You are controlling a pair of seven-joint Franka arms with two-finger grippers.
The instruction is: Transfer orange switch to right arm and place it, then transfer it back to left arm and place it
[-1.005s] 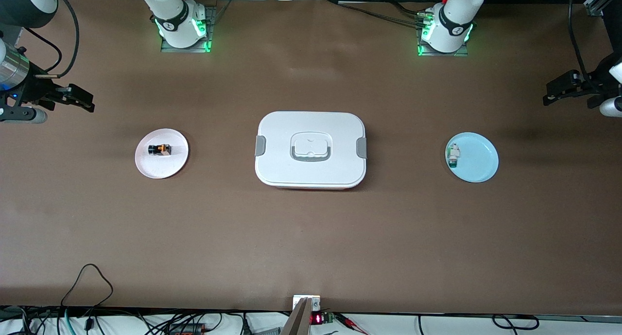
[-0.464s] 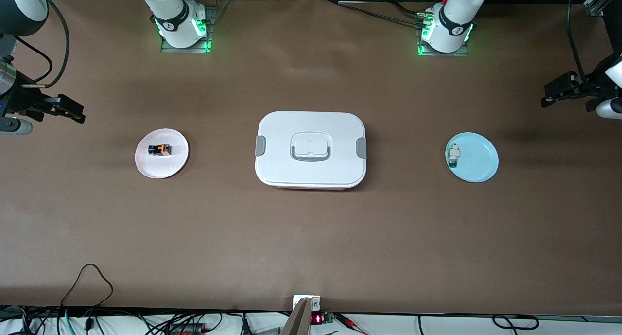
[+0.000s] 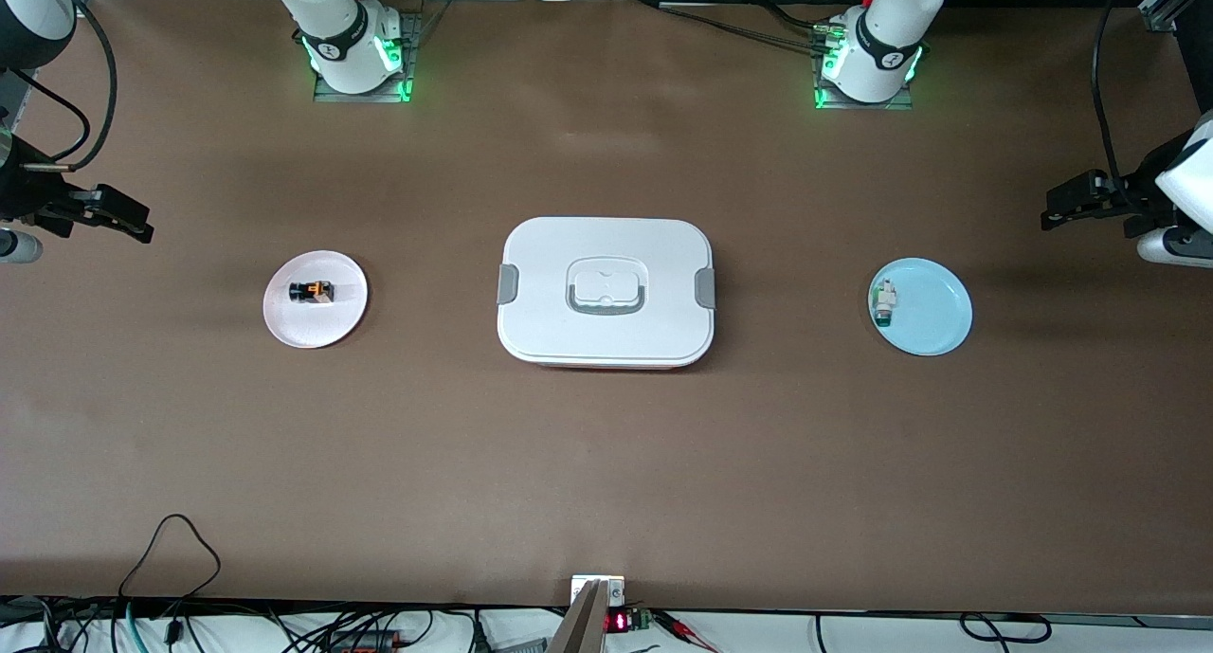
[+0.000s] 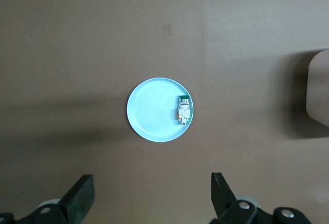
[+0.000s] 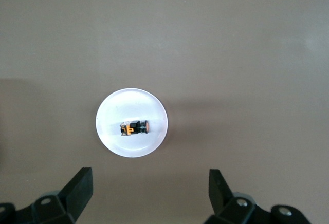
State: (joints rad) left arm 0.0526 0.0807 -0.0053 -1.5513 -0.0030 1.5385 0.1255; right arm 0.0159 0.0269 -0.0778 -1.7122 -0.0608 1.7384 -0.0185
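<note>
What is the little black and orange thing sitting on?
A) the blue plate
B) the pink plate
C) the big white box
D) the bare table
B: the orange switch lies on the pink plate, toward the right arm's end of the table, apart from the box in the middle; the blue plate holds a white-and-green part instead.

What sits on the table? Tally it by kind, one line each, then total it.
Plates: 2, pink plate and blue plate
Switches: 2, orange switch and white-and-green switch
Boxes: 1, white box
Total: 5
</note>
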